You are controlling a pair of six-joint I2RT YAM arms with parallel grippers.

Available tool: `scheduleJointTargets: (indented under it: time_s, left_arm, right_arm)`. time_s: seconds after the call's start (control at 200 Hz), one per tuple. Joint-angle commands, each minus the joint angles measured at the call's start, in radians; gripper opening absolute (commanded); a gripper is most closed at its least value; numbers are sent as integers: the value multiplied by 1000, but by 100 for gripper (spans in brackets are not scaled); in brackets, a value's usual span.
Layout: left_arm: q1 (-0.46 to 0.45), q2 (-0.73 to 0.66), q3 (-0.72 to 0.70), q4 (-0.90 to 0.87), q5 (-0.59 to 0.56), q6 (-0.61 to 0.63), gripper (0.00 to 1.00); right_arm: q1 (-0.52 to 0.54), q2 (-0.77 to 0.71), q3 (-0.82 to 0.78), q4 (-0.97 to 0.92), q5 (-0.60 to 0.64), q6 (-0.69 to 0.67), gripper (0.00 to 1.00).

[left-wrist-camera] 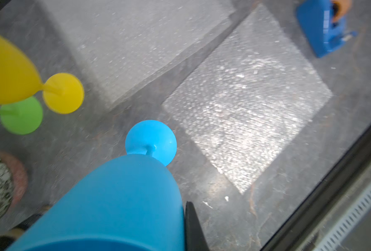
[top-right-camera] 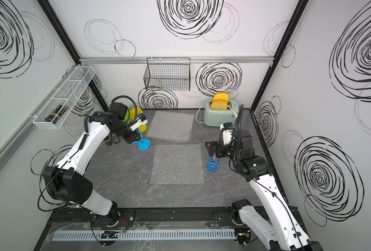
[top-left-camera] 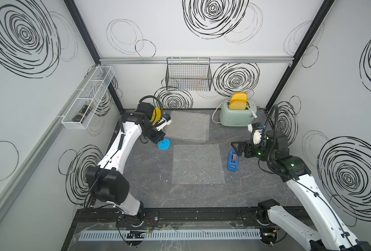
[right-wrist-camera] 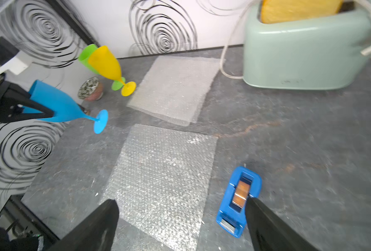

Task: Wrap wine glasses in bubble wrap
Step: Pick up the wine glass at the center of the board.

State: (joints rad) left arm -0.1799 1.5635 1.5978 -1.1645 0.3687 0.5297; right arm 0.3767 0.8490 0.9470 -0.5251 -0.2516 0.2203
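My left gripper (top-left-camera: pixel 157 140) (right-wrist-camera: pixel 36 108) is shut on the bowl of the blue wine glass (top-left-camera: pixel 164 144) (top-right-camera: pixel 143 144) (left-wrist-camera: pixel 115 195) (right-wrist-camera: pixel 58 104). The glass is tilted, its foot off the table near the left edge of the bubble wrap. The yellow glass (top-left-camera: pixel 157 114) (left-wrist-camera: pixel 6 71) (right-wrist-camera: pixel 106 63) and the green glass (top-right-camera: pixel 127 115) (left-wrist-camera: pixel 21 115) (right-wrist-camera: pixel 86 55) stand behind it at the back left. Two sheets of bubble wrap lie flat: a near one (top-left-camera: pixel 198 164) (right-wrist-camera: pixel 162 173) and a far one (top-left-camera: pixel 187 126) (right-wrist-camera: pixel 173 89). My right gripper (top-left-camera: pixel 237 147) (right-wrist-camera: pixel 181 203) hangs open, holding nothing, over the near sheet's right edge.
A blue tape dispenser (top-left-camera: pixel 233 162) (right-wrist-camera: pixel 238 202) sits just right of the near sheet, under my right fingers. A mint toaster (top-left-camera: pixel 236 115) with toy bread stands at the back right. A small patterned bowl (right-wrist-camera: pixel 90 88) sits by the goblets. A wire basket (top-left-camera: pixel 188 75) hangs on the back wall.
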Motion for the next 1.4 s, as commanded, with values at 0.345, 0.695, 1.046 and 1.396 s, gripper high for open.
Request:
scheduleJointTargets:
  time_s: [0.345,0.695,1.046,1.396]
  left_arm:
    - [-211,-227,-226,231,467,120,0]
    - [-270,-266,-341,299,579,100,0]
    - [-276,-271,-358,294,573,113,0]
    - [-263,-292,-356,325,576,64,35]
  right_arm:
    - [352,48,-173,437,-5,-391,88]
    - [461,216,-175,473,-47,-622,70]
    - [463,338,-147,476,-66,-645,49]
    - [462,356,-158,491,-55,-586,0]
